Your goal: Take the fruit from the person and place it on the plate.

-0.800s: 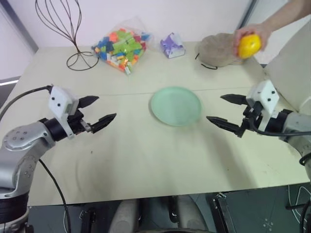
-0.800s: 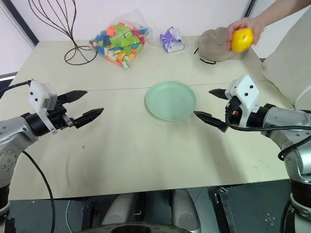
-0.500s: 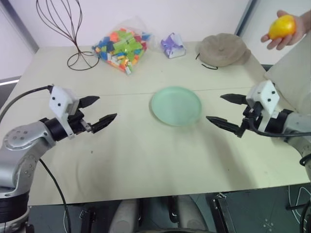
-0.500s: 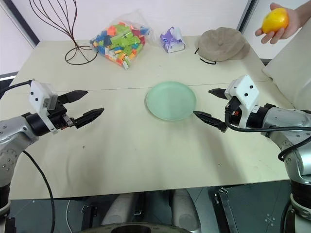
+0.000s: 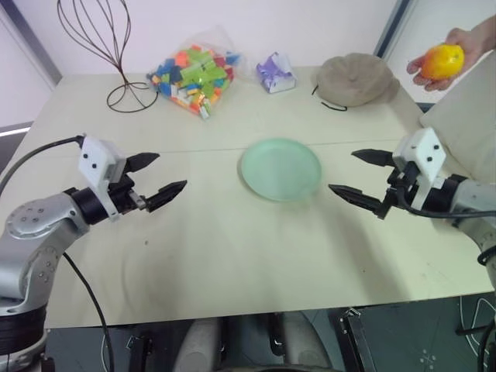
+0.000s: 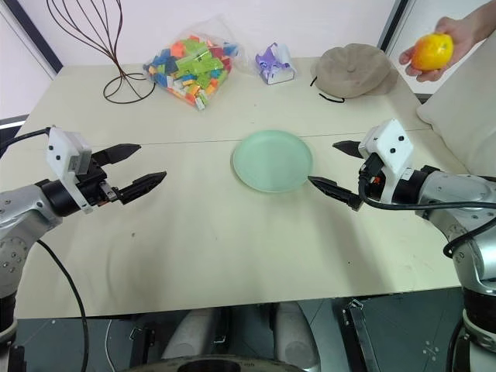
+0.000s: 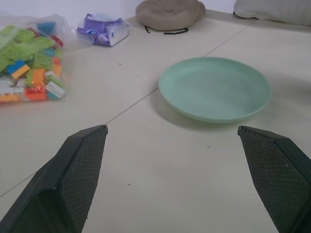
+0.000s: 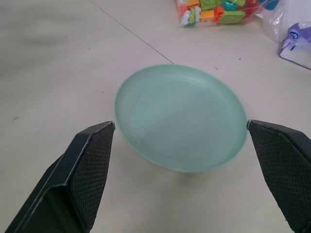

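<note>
Person's hand (image 6: 457,37) offers fruit (image 6: 432,51) beyond table's far right corner; plate (image 5: 280,168) mid-table; right gripper (image 6: 336,168), left gripper (image 5: 155,176) spread wide, empty, awaiting handover.

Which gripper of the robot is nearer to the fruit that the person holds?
The right. The right gripper hangs open beside the plate, below the fruit in the person's hand; the left gripper is open across the table.
</note>
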`<state>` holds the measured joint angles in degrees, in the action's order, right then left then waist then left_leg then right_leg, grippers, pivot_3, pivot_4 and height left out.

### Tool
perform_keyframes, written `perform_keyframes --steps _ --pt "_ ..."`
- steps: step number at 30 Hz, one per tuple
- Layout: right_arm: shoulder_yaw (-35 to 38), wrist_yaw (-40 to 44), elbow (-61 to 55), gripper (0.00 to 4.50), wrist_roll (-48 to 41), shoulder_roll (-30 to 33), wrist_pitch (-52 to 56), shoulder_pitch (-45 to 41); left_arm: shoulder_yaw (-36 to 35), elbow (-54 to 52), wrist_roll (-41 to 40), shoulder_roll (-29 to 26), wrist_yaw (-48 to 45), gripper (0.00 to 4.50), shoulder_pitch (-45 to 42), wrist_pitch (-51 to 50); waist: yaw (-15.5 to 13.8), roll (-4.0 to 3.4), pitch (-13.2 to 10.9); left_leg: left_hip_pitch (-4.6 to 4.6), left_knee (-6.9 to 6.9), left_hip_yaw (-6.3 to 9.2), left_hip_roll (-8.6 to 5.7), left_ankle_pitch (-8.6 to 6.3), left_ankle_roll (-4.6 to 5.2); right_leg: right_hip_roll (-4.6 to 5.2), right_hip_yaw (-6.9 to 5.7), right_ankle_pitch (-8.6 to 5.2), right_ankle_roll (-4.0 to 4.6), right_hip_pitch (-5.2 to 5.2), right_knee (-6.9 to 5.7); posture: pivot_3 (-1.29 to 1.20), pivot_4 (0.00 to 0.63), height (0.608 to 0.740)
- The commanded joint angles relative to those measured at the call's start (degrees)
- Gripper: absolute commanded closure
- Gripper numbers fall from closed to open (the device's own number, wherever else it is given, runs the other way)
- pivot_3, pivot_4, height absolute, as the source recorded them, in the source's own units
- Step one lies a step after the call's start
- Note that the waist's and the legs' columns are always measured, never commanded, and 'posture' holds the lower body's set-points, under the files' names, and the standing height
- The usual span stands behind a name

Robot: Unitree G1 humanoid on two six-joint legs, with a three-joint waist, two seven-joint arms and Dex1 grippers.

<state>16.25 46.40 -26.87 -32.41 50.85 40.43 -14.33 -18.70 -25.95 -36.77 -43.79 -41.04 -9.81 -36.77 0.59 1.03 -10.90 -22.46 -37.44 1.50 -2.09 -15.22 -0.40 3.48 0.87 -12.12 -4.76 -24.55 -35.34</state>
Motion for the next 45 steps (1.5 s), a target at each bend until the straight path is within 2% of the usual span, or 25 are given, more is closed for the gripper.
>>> perform_keyframes --steps 1,28,36,41,45 --pt "1.04 -0.22 -1.66 0.05 -0.75 -0.07 -1.32 -0.49 -0.04 -1.43 -0.13 -0.41 0.13 0.0 -0.89 0.78 0.0 0.0 0.0 0.0 0.0 0.0 0.0 0.0 0.0 0.0 0.0 0.0 0.0 0.0 0.0 0.0 0.15 0.74" --pt "0.47 -1.53 -1.62 0.05 -1.42 -0.72 -0.76 -1.1 0.37 -0.67 1.36 1.0 2.01 0.0 -2.24 3.19 -0.02 0.0 0.0 0.0 0.0 0.0 0.0 0.0 0.0 0.0 0.0 0.01 -0.02 0.0 0.0 0.0 0.15 0.74" --pt "-1.48 -1.81 -1.28 0.05 -1.37 -1.82 -1.07 -2.7 1.42 -0.63 14.45 7.83 14.79 0.0 -5.61 15.09 -0.07 0.01 0.0 0.0 -0.04 0.0 -0.01 0.0 0.0 0.01 0.01 0.03 -0.04 0.03 0.0 0.0 0.15 0.74" --pt "-2.63 -1.35 -0.52 0.05 -1.1 -2.04 -1.23 -4.14 2.44 -1.14 18.71 12.02 19.59 0.0 -6.68 19.4 -0.14 0.02 0.01 0.0 -0.04 0.01 -0.01 0.0 0.0 0.01 0.03 0.04 -0.07 0.03 -0.01 0.0 0.15 0.74" --pt "-3.42 -0.98 0.03 0.05 -0.89 -2.05 -1.29 -5.38 3.06 0.27 20.83 13.35 20.94 0.0 -8.7 21.99 -0.15 0.03 0.02 0.0 -0.07 0.01 -0.01 0.0 0.0 0.01 0.02 0.05 -0.07 0.05 -0.02 0.0 0.15 0.74"
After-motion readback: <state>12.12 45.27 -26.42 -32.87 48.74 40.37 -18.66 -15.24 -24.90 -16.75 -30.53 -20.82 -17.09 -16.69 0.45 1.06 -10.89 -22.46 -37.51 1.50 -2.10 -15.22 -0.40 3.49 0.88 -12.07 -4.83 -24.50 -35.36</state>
